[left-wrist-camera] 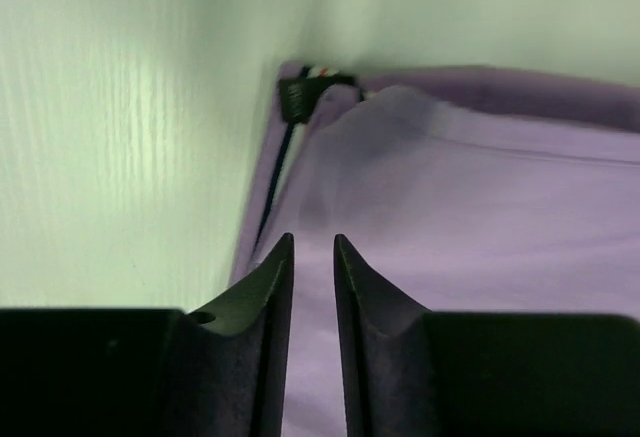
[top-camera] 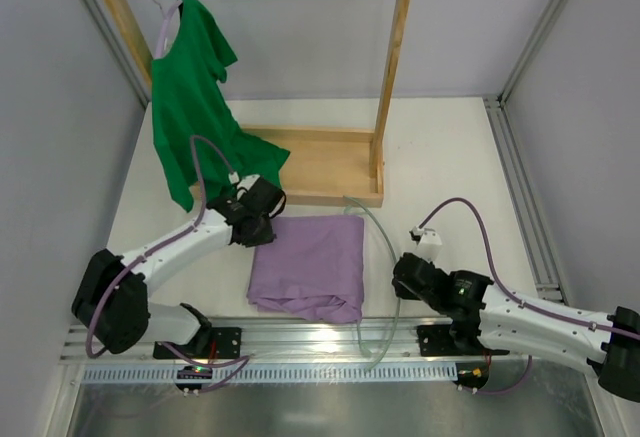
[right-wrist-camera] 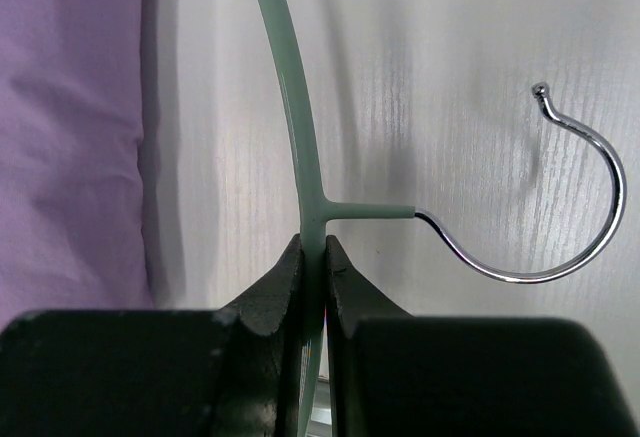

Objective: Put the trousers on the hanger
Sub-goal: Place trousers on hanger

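Right tool (right-wrist-camera: pixel 313 249) clamps the thin pale-green plastic hanger (right-wrist-camera: pixel 288 97). Left tool (left-wrist-camera: pixel 313 245), barely parted, sits over lilac fabric trousers (left-wrist-camera: pixel 480 217); grip unclear

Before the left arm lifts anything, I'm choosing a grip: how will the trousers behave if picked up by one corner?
Probably floppy: the trousers lie folded with soft creases, so they would likely drape and unfold. They look thin, so probably light. Pushed, they might bunch, as at the rumpled near edge.
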Tool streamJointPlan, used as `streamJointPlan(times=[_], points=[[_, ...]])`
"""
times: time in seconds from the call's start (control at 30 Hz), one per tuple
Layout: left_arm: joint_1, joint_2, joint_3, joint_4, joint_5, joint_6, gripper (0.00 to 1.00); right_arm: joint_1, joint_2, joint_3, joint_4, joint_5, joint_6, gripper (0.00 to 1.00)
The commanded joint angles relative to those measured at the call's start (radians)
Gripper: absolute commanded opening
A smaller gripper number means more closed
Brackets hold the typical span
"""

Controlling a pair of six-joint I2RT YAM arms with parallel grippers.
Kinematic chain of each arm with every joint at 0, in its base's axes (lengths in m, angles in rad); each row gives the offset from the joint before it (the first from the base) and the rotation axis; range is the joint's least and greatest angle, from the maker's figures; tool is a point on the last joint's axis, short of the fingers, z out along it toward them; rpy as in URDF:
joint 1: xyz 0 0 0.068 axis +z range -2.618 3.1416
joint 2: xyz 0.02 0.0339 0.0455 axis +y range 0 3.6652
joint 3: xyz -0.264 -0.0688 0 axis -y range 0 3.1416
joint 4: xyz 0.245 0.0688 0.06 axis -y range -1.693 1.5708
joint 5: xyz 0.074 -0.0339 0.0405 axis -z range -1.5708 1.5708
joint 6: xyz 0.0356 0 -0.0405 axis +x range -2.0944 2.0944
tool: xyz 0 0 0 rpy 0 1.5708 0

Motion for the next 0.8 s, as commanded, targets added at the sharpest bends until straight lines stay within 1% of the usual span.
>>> streamJointPlan(times=[0.0,0.03,0.07,0.1,0.17,0.27,0.4,0.47,0.53,0.57,0.63,0.67,0.7,0.77], points=[[0.007,-0.094,0.083,0.006,0.009,0.055,0.25,0.003,0.001,0.027,0.043,-0.021,0.001,0.04],[0.006,-0.101,0.077,0.037,0.08,0.063,0.27,0.003,-0.002,0.022,0.051,-0.024,0.002,0.04],[0.006,-0.104,0.073,0.058,0.119,0.064,0.27,0.001,-0.006,0.021,0.057,-0.026,0.002,0.04],[0.006,-0.099,0.064,0.115,0.151,0.063,0.27,0.001,-0.006,0.021,0.065,-0.026,0.002,0.04],[0.006,-0.081,0.024,0.161,0.181,0.057,0.26,0.001,-0.005,0.024,0.07,-0.021,0.005,0.04],[0.021,-0.004,-0.012,0.196,0.147,0.055,0.23,0.003,0.001,0.027,0.065,-0.015,0.01,0.04],[0.09,0.108,-0.041,0.226,0.074,0.057,0.2,0.003,-0.008,0.028,0.031,-0.012,0.025,0.04],[0.11,0.16,-0.042,0.25,0.067,0.061,0.2,0.001,-0.017,0.03,0.021,-0.011,0.025,0.04],[0.119,0.18,-0.027,0.249,0.058,0.064,0.19,0.001,-0.031,0.031,0.011,-0.011,0.027,0.04],[0.119,0.186,-0.016,0.22,0.055,0.066,0.19,0.003,-0.035,0.033,0.013,-0.011,0.024,0.04],[0.119,0.169,0.024,0.189,0.05,0.069,0.19,0.001,-0.032,0.044,0.013,-0.011,0.016,0.04],[0.119,0.134,0.033,0.151,0.046,0.072,0.2,0.001,-0.029,0.047,0.013,-0.012,0.013,0.04],[0.119,0.11,0.057,0.129,0.035,0.075,0.21,0.001,-0.026,0.053,0.01,-0.009,0.008,0.04],[0.119,0.07,0.089,0.082,0.024,0.092,0.26,0.001,-0.011,0.067,0.007,-0.009,-0.001,0.04]])
